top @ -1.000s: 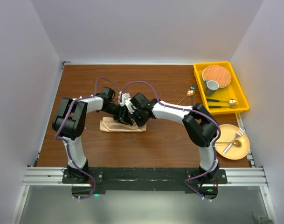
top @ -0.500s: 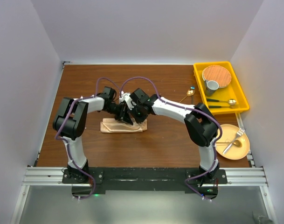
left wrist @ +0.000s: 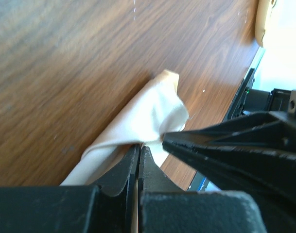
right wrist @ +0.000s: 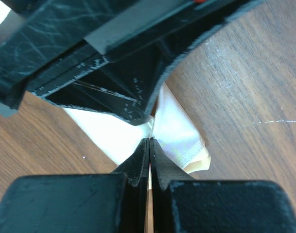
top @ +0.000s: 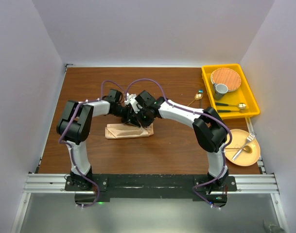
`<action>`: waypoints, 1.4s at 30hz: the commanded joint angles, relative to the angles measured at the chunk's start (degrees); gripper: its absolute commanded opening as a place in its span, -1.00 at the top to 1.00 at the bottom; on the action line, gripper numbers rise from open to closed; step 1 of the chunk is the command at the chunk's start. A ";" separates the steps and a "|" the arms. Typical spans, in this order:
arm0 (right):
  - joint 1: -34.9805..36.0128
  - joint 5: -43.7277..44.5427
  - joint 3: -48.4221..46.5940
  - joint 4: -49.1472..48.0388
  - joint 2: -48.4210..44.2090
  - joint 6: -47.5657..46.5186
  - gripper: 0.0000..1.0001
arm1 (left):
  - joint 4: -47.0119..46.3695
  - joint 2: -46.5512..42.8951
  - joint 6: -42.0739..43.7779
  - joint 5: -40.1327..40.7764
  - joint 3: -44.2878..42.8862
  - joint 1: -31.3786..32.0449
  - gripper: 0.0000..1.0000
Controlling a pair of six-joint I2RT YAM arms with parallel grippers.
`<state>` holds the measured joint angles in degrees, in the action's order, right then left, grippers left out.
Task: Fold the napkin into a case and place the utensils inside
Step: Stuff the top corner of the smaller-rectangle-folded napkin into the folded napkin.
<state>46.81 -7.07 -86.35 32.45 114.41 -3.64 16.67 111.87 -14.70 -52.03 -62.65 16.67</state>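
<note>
The peach satin napkin (top: 124,132) lies folded into a narrow strip on the table's middle left. Both grippers meet over its far right end. My left gripper (top: 131,116) is shut, its tips (left wrist: 139,147) pinching a raised fold of the napkin (left wrist: 152,114). From the opposite side my right gripper (top: 139,118) is shut on the same fold (right wrist: 149,140), with the napkin (right wrist: 179,133) spreading past its tips. Gold utensils are apart from the cloth: a spoon with a blue part (top: 198,98) lies on the table, and a fork and a spoon (top: 243,145) lie on a tan plate.
A yellow bin (top: 252,99) at the back right holds a round wooden plate (top: 225,77), a grey cup (top: 220,90) and a dark-handled gold spoon (top: 231,107). The tan plate (top: 245,158) sits near the front right edge. White walls enclose the table.
The left gripper has shut on the napkin's fold. Both grippers have shifted slightly toward the back, and the right end of the cloth is drawn up between them.
</note>
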 commanded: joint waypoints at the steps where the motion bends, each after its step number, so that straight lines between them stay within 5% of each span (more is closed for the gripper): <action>1: 0.04 -0.93 -0.23 -0.45 -0.06 0.83 1.00 | -3.05 -0.35 -2.79 0.61 -2.91 1.35 1.00; 42: -3.92 -2.77 2.41 -3.88 -3.32 6.72 1.00 | -2.51 -5.35 8.90 8.08 5.00 4.34 1.00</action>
<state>43.29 -8.67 -84.58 30.33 114.56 1.56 14.24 108.29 -9.47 -46.00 -58.26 19.84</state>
